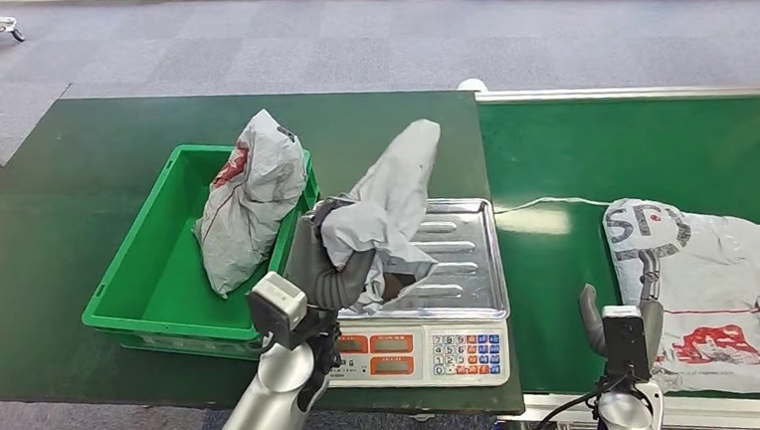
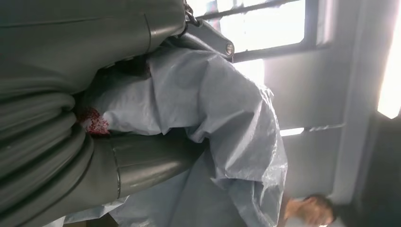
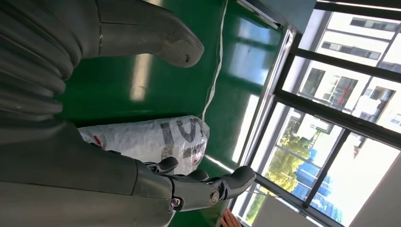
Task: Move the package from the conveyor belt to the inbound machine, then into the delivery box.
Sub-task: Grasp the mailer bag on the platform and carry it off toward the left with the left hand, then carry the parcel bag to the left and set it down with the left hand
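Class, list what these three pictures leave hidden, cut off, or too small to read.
1. Scale display digits: head view, too small.
2. Whether the held package touches the scale's tray: head view, the left hand and the bag itself hide it.
3. Conveyor package: head view, cut off by the right edge.
4. Green box floor beneath the leaning package: hidden by it.

The left hand is largely hidden by the grey package it grips; a blurred person is cut off by the frame edge.
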Available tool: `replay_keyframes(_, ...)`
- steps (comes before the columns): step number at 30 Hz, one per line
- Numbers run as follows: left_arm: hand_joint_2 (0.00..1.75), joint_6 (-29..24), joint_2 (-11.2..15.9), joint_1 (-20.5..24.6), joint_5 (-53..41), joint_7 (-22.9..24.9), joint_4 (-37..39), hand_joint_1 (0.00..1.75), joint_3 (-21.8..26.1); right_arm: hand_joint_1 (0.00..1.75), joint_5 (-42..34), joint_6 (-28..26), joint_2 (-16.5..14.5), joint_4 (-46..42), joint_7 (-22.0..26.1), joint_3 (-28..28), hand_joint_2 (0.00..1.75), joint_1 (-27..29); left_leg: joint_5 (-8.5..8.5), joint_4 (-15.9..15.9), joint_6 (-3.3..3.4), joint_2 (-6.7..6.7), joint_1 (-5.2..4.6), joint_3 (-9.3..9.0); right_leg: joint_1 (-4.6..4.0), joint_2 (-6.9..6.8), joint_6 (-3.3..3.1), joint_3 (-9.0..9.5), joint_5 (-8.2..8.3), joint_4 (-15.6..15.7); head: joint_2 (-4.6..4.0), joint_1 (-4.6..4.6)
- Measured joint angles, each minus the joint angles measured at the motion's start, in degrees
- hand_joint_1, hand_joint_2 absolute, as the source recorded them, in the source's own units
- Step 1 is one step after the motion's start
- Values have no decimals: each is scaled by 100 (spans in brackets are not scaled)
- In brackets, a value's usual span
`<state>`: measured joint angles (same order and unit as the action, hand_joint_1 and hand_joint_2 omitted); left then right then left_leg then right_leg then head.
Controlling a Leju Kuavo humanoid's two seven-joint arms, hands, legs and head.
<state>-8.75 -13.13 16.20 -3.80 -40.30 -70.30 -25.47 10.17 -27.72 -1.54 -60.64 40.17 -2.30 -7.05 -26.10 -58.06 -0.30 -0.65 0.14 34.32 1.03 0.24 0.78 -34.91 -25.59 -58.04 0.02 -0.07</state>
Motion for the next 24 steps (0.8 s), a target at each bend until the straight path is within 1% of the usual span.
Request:
replay_keyframes(3, 175, -667, 137, -90, -74, -1, -755, 175, -40, 0, -55, -34, 18, 28, 0, 56, 175, 0, 0, 0, -1, 0, 0, 2, 0, 0, 0, -3, 0, 0, 0, -1)
replay_keyframes(5, 175, -932, 219, -120, -124, 0, -1150, 175, -90, 0, -73, -49, 28, 39, 0, 70, 175, -2, 0, 0, -1, -1, 1, 2, -1, -1, 0, -3, -1, 0, 0, -1)
replay_keyframes(10, 175, -1004, 353, -178, -147, 2, -1709, 175, -177, 0, -86, -58, 39, 46, -1, 103, 175, -3, 0, 0, -1, 0, 1, 2, 0, -1, 0, -3, -1, 0, 0, 1)
replay_keyframes(15, 175, -1010, 423, -215, -147, 3, -1942, 175, -201, 0, -96, -58, 42, 46, 0, 123, 175, -3, 0, 0, -1, 0, 0, 1, 0, -1, 0, -3, 0, 0, 0, 0)
replay_keyframes(17, 175, -1090, 449, -218, -161, 4, -2002, 175, -214, 0, -100, -61, 43, 46, 0, 131, 175, -4, 0, 0, -1, 0, 0, 1, 0, -1, 0, -3, 0, 0, 0, 0)
replay_keyframes(18, 175, -1251, 479, -216, -193, 4, -2045, 175, -239, 0, -105, -65, 44, 46, 0, 138, 175, -3, 0, 0, -1, 0, 0, 1, 0, 0, 0, -3, 0, 0, 0, 0)
replay_keyframes(19, 175, -1529, 529, -206, -248, 4, -2105, 175, -293, 0, -114, -70, 46, 46, -1, 146, 175, -3, 0, 0, -1, 1, 1, 1, 0, 0, -1, -4, 0, 0, 0, 1)
replay_keyframes(22, 175, -2644, 794, -142, -490, 2, -2352, 175, -516, 0, -164, -93, 65, 45, 0, 160, 175, 8, -1, 0, -2, 3, 1, 0, -1, 2, -1, -6, -1, 0, 0, 0)
replay_keyframes(23, 175, -2875, 881, -128, -560, 2, -2435, 175, -554, 0, -182, -101, 74, 41, 1, 160, 175, 15, -1, 0, -2, 3, 2, 0, -2, 2, -2, -6, -1, 0, 0, -1)
replay_keyframes(24, 175, -2997, 953, -124, -615, 3, -2517, 175, -564, 0, -196, -107, 85, 32, 1, 160, 175, 25, -1, 0, -2, 3, 2, 1, -2, 2, -3, -6, -2, 0, 0, -1)
